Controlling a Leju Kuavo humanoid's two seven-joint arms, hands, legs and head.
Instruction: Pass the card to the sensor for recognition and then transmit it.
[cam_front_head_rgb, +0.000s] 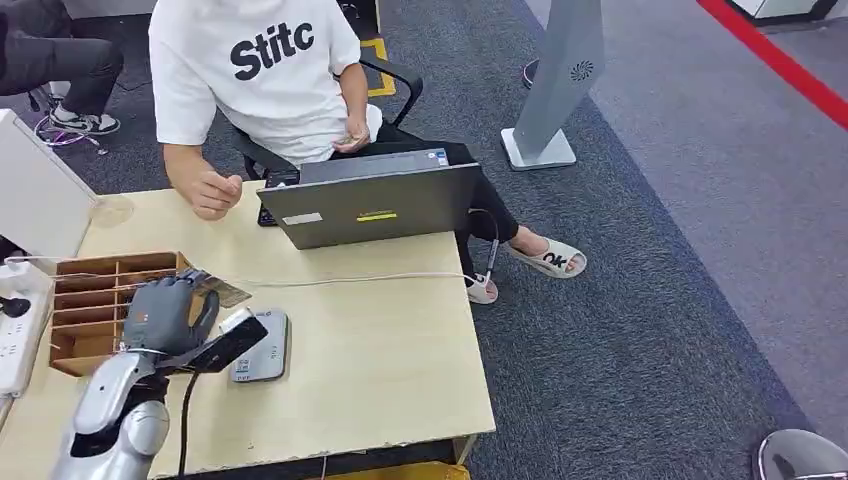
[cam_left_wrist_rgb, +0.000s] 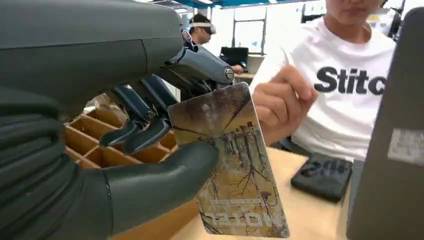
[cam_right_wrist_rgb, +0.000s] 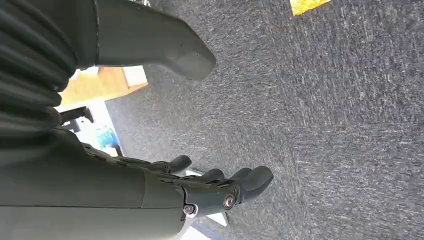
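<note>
While the right hand (cam_right_wrist_rgb: 200, 185) hangs empty with fingers apart over carpet, the left hand (cam_front_head_rgb: 170, 315) pinches the card (cam_front_head_rgb: 222, 291) beside the wooden divider tray (cam_front_head_rgb: 95, 285), long axis pointing right, the sensor (cam_front_head_rgb: 262, 348) just near-right below it.

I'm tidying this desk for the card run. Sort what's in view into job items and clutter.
Job items:
left hand, holding the card
card sensor on the table
person seated opposite, the likely receiver

Clutter:
laptop
wooden divider box
white cable
power strip
right hand, hanging over the carpet
</note>
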